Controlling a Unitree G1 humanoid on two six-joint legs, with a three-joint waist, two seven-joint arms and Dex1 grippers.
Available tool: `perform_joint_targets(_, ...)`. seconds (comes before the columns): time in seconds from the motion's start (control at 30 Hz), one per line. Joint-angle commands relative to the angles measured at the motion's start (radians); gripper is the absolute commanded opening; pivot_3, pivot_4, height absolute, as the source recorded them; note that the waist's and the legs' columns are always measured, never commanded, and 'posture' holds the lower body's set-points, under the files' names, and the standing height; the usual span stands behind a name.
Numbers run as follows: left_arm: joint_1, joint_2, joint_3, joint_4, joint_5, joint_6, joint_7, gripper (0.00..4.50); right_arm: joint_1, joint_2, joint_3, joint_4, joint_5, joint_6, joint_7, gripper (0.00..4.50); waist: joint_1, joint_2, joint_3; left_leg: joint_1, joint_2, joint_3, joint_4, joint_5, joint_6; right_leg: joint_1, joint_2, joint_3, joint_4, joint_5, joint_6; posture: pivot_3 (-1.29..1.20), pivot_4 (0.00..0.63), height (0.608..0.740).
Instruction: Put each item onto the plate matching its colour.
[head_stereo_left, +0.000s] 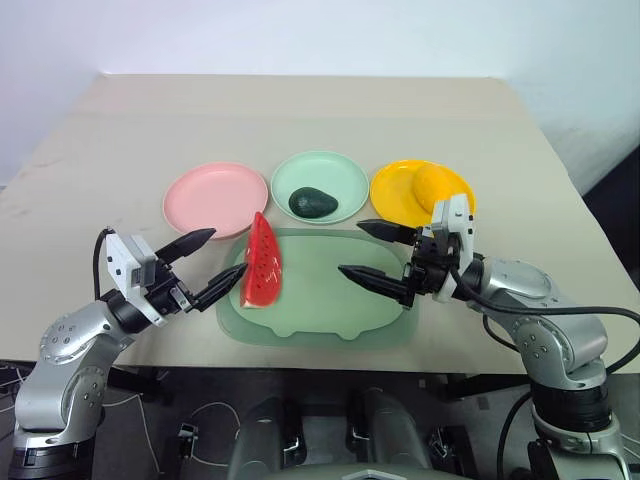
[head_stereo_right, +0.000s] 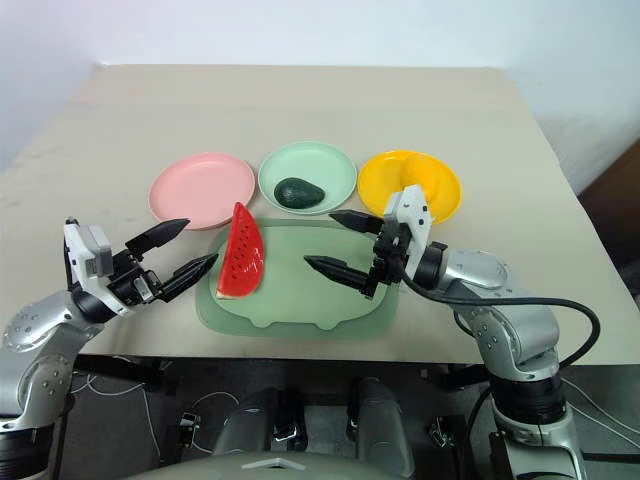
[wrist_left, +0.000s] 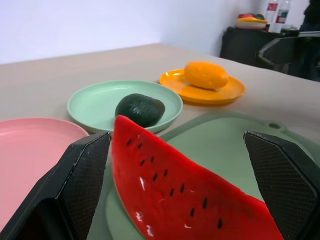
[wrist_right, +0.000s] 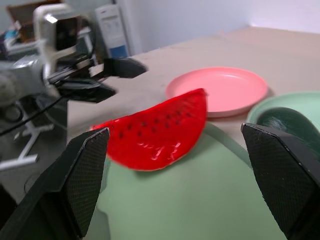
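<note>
**Three plates and their contents, with the mat as reference**

Beyond the pale green mat (head_stereo_left: 330, 300) stand three plates in a row. The pink plate (head_stereo_left: 212, 197) is bare. The mint plate (head_stereo_left: 322, 182) holds the dark green avocado (head_stereo_left: 313, 203). The yellow plate (head_stereo_left: 405, 195) holds the yellow fruit (head_stereo_left: 432, 186). The watermelon wedge (head_stereo_left: 262, 262) lies on the mat's left edge. The left gripper (head_stereo_left: 205, 262), fingers spread and empty, sits just left of the mat; the right gripper (head_stereo_left: 378, 254), likewise spread and empty, hangs over the mat's right half.
</note>
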Motion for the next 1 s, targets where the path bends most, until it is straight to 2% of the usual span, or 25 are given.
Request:
perform_joint_targets(0.03, -0.015, 0.004, 0.014, -0.032, -0.008, -0.007, 0.010, 4.50, 0.010, -0.035, 0.038, -0.002, -0.066, -0.099, 0.023, 4.48, 0.001, 0.000, 0.000, 0.000, 0.000, 0.000, 0.000, 0.000, 0.000, 0.000, 0.000, 0.000, 0.000, 0.000, 0.000, 0.00, 0.150, 0.696)
perform_joint_targets(0.23, -0.039, 0.014, -0.004, -0.036, -0.012, 0.051, 0.050, 4.50, -0.031, -0.034, 0.043, 0.066, -0.073, -0.120, 0.005, 4.48, 0.009, 0.000, 0.000, 0.001, 0.000, 0.000, 0.001, 0.000, 0.000, 0.001, 0.000, 0.000, 0.000, 0.000, 0.000, 0.00, 0.150, 0.696)
perform_joint_targets(0.67, -0.196, 0.042, -0.052, -0.164, -0.111, 0.455, 0.332, 4.50, -0.017, -0.040, 0.070, 0.064, -0.090, -0.112, -0.027, 4.48, 0.024, 0.000, 0.000, 0.001, 0.000, -0.002, 0.003, 0.000, 0.001, 0.004, 0.000, -0.001, 0.000, 0.000, 0.000, 0.00, 0.150, 0.696)
perform_joint_targets(0.8, -0.227, 0.049, -0.105, -0.204, -0.084, 0.543, 0.415, 4.50, -0.017, -0.047, 0.064, 0.062, -0.084, -0.104, -0.034, 4.48, 0.025, 0.000, 0.000, 0.001, 0.000, -0.002, 0.003, 0.000, 0.001, 0.004, 0.000, -0.001, 0.001, 0.000, 0.000, 0.00, 0.150, 0.696)
perform_joint_targets(0.9, -0.280, 0.008, -0.117, -0.233, -0.142, 0.680, 0.540, 4.50, -0.027, -0.055, 0.051, 0.070, -0.084, -0.108, -0.034, 4.48, 0.026, -0.001, 0.000, 0.001, 0.000, -0.002, 0.004, 0.000, 0.001, 0.004, 0.000, -0.001, 0.001, 0.000, 0.000, 0.00, 0.150, 0.696)
perform_joint_targets(1.0, -0.301, 0.004, -0.122, -0.244, -0.165, 0.759, 0.581, 4.50, -0.035, -0.059, 0.050, 0.074, -0.086, -0.109, -0.037, 4.48, 0.025, -0.001, 0.000, 0.001, 0.000, -0.003, 0.006, 0.000, 0.001, 0.005, 0.000, -0.001, 0.001, 0.000, 0.001, 0.00, 0.150, 0.696)
